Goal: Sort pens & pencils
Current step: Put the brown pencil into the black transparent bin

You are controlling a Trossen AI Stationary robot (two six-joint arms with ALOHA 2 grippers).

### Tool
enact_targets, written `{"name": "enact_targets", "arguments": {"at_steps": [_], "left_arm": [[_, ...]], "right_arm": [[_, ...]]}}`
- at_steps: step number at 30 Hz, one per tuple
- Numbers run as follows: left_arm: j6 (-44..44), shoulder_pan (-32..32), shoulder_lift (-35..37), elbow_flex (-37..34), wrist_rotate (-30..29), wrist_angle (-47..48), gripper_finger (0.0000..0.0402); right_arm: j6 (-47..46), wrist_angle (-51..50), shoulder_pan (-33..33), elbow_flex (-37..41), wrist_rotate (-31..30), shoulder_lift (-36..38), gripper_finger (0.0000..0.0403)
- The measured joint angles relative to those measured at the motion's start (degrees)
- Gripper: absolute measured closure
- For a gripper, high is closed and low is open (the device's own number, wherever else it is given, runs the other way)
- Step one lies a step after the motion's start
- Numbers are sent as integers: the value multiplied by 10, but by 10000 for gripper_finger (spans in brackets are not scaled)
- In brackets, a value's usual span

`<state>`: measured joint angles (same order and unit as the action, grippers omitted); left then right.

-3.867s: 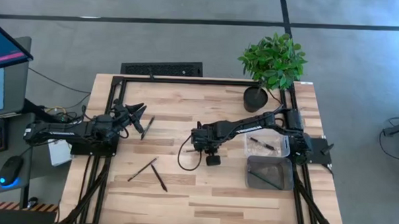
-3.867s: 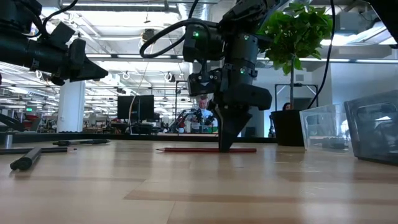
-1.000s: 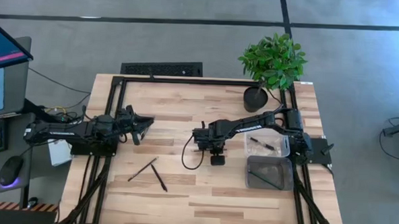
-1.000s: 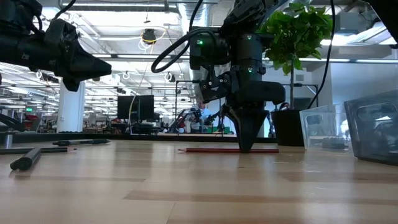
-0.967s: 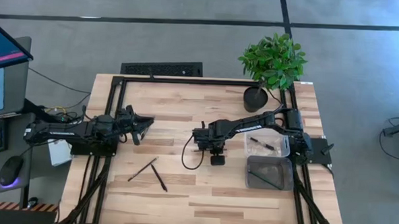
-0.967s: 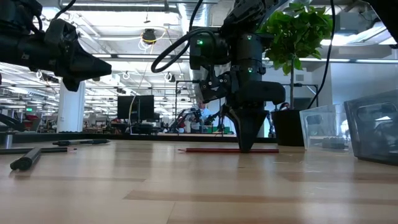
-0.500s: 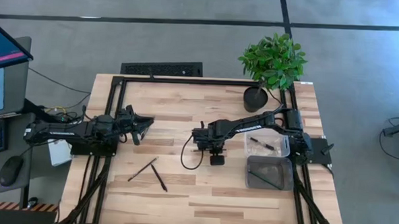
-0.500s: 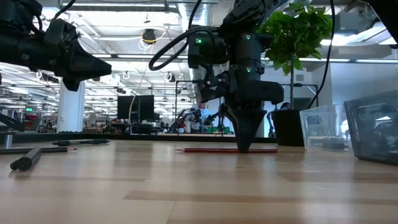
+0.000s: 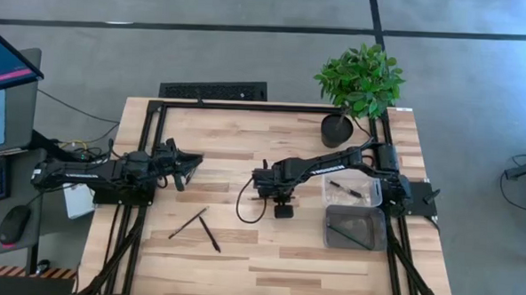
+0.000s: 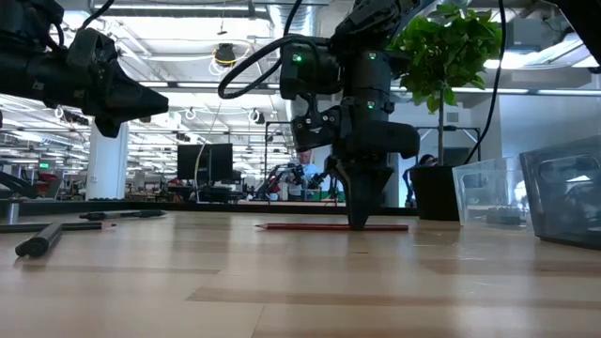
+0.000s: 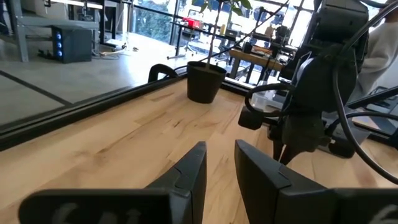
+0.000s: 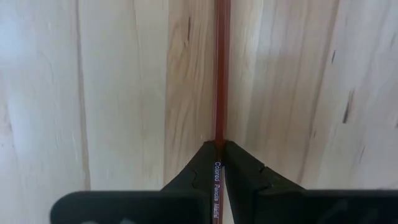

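A reddish-brown pencil [image 10: 310, 226] lies flat on the table near its middle, and it also shows in the right wrist view [image 12: 219, 74]. My right gripper [image 10: 358, 222] stands over it, pointing down, shut on it. Two dark pens [image 9: 189, 222] [image 9: 210, 234] lie on the boards near the left arm. Another pen [image 10: 122, 214] lies farther back. My left gripper [image 9: 194, 160] hovers above the table's left part, its fingers [image 11: 189, 171] a narrow gap apart with nothing between them. My right gripper pinches the reddish-brown pencil between its two fingertips [image 12: 202, 163], at a spot [image 12: 219, 140] nearer the pencil's right end than its left. The fingers come from above, pointing down, and lie across the pencil. The pencil rests flat on the table.
Two clear bins stand at the table's right: the far one [image 9: 372, 191] holds a dark pen, the near one [image 9: 355, 245] looks darker. A potted plant [image 9: 338, 128] stands at the far right corner. A black frame [image 9: 247, 106] rims the table. A cable loops beside the right gripper.
My right gripper has shifted a little toward the table's right, staying down at the tabletop. The reddish-brown pencil has slid the same way along the table with it.
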<state>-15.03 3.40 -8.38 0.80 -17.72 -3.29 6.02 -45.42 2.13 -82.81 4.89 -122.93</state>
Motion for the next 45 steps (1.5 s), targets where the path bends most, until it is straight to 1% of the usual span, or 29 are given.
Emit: {"name": "enact_targets", "arguments": {"at_steps": [4,7,8,10,11,16,25,28,31,35,37,40,42,43,45], "left_arm": [[0,0,0,0,0,0,329],[0,0,0,0,0,0,329],[1,0,0,0,0,0,329],[3,0,0,0,0,0,329],[7,0,0,0,0,0,329],[10,0,-5,0,-1,0,329],[7,0,-17,0,-2,-1,329],[-21,0,-18,0,3,-1,329],[-41,0,-17,0,39,-2,329],[-16,0,-18,0,87,-8,329],[4,0,-18,4,110,-35,329],[64,0,-17,16,183,-100,329],[102,-1,-17,26,224,-106,329],[113,-1,-17,31,232,-98,329],[119,0,-17,36,227,-82,329]], "right_arm": [[0,17,0,0,4,-1,358],[0,47,0,0,5,-4,358],[0,70,0,1,6,-4,358],[0,187,0,2,8,-11,358],[-1,215,0,0,8,-14,358],[0,241,0,3,26,-14,360],[0,234,0,2,27,-19,360],[-4,232,0,2,27,-19,360],[-5,232,0,2,27,-19,360],[-5,232,0,2,27,-19,360],[-5,233,0,2,27,-19,360],[-5,234,0,2,27,-19,360],[-5,234,0,2,26,-19,361],[-5,234,0,2,26,-19,362],[-6,231,0,-2,26,-17,364]]}}
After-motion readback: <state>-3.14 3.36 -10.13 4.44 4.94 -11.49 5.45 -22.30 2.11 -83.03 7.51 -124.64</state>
